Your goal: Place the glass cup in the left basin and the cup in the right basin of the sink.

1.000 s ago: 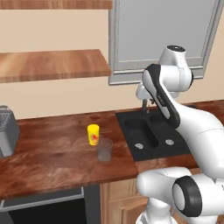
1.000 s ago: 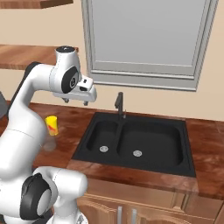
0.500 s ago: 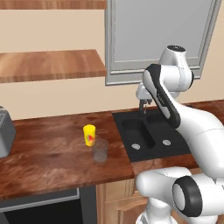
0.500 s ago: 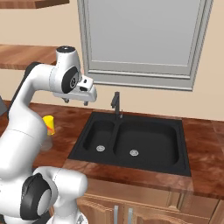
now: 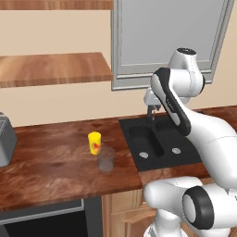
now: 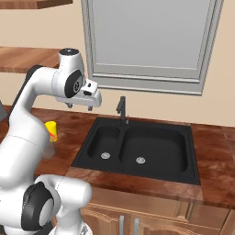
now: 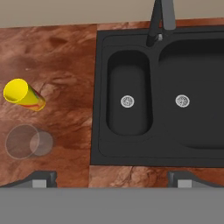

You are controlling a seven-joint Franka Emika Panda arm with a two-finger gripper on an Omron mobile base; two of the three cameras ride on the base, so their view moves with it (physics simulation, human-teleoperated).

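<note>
The yellow cup (image 5: 94, 142) stands on the wooden counter left of the black sink (image 5: 132, 124), and the clear glass cup (image 5: 106, 159) stands just in front of it. In the hand view the cup (image 7: 24, 95) and the glass cup (image 7: 27, 141) lie at the left, the narrow left basin (image 7: 129, 118) at centre and the wider right basin (image 7: 199, 127) to the right. My gripper (image 6: 79, 107) hangs open and holds nothing, high above the counter by the sink's left edge. It is also seen near the tap (image 5: 152, 107).
A thin dark tap (image 6: 122, 109) rises at the sink's back edge. A grey appliance (image 5: 5, 139) sits at the counter's far left. Wooden shelves (image 5: 55, 67) and a window (image 6: 147, 41) line the wall. The counter's front edge runs below the cups.
The whole picture slid a little to the left early on, so the base moved. The arm keeps its pose, the gripper stays open, and both cups stand where they were.
</note>
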